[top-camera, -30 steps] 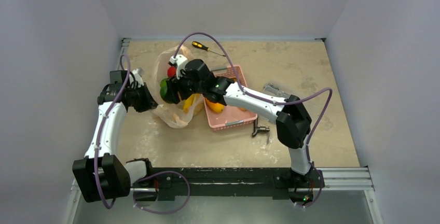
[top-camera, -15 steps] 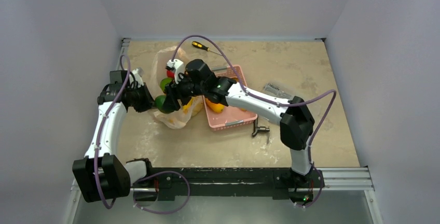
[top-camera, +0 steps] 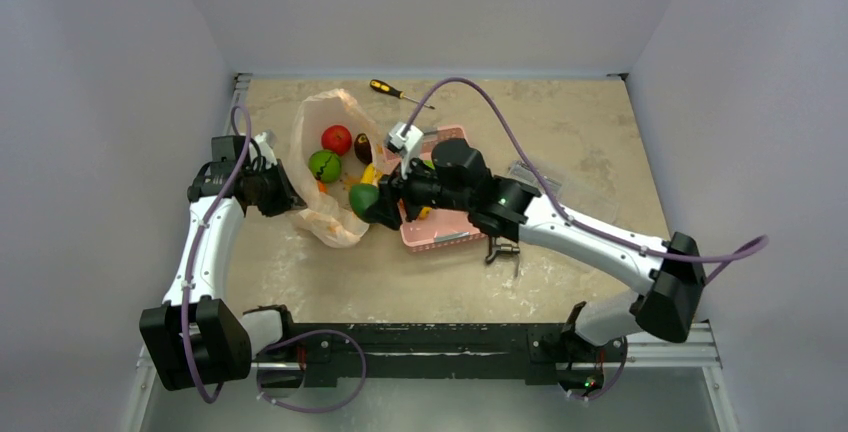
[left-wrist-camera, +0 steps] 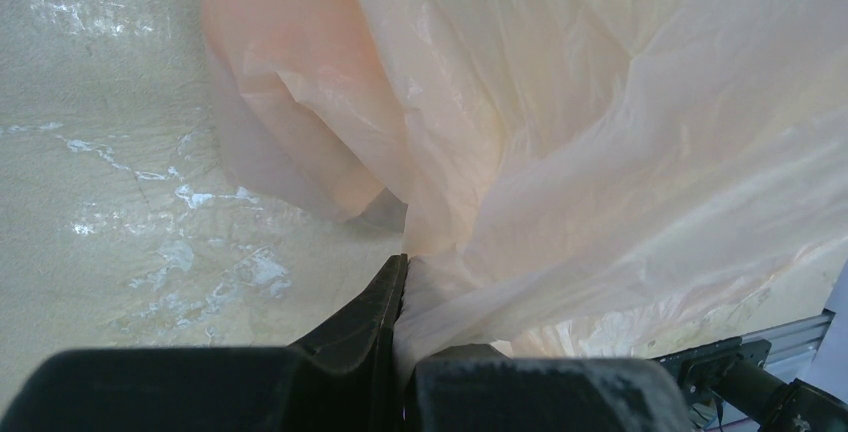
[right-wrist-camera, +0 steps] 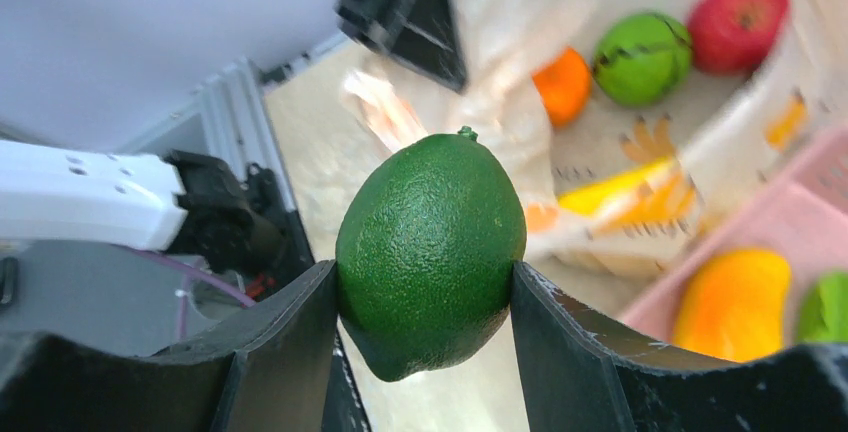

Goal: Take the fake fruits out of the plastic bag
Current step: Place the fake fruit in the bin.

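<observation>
The plastic bag lies at the left, its mouth open upward. Inside it lie a red apple, a green round fruit, a dark purple-brown fruit and yellow bananas; an orange shows in the right wrist view. My left gripper is shut on a fold of the bag. My right gripper is shut on a dark green lime-shaped fruit, held above the table between the bag and the pink basket.
The pink basket holds a yellow-orange oblong fruit and a green one. A yellow-handled screwdriver lies at the back. A clear packet and a metal tool lie right of the basket.
My right arm has drawn back out of the bag toward the near right with the dark green fruit in its jaws. The fruits in the bag now show. The left arm has held still.
</observation>
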Motion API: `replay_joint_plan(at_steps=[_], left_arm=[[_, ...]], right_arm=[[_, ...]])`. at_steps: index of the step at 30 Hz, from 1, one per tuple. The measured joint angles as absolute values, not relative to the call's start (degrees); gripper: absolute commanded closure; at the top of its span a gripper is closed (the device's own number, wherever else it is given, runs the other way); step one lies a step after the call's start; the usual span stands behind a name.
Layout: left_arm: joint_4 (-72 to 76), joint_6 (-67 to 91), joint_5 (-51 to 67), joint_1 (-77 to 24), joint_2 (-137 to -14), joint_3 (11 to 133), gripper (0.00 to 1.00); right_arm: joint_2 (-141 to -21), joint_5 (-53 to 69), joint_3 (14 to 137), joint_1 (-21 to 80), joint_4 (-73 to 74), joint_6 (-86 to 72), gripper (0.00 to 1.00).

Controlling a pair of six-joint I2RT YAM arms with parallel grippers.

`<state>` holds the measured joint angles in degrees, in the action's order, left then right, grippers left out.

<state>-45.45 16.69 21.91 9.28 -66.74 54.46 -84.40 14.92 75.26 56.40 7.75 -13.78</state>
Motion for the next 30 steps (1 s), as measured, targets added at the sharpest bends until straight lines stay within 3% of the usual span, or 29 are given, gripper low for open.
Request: replay_joint_plan(at_steps=[6, 14, 20, 30], left_arm=[[-45.45, 16.69, 21.93, 9.28, -66.74, 54.46, 1.0], [-45.43, 16.69, 21.85, 8.88, -66.43, 54.3, 1.0], [-45.5, 16.69, 21.43, 8.67, -66.13, 54.06, 1.0], [-46.24, 16.82, 21.23, 8.58, -66.15, 53.71, 1.0]], right_arm=[[-73.89, -0.3, 57.71, 56.18, 4.95, -15.03, 1.0], [-79.59, -16.43, 53.69, 51.59, 9.47, -18.33, 0.99], [-85.67, -17.34, 53.69, 51.81, 11.16, -20.45, 0.75], [-90.45, -18.68, 53.78, 51.81, 11.42, -23.77, 0.23]])
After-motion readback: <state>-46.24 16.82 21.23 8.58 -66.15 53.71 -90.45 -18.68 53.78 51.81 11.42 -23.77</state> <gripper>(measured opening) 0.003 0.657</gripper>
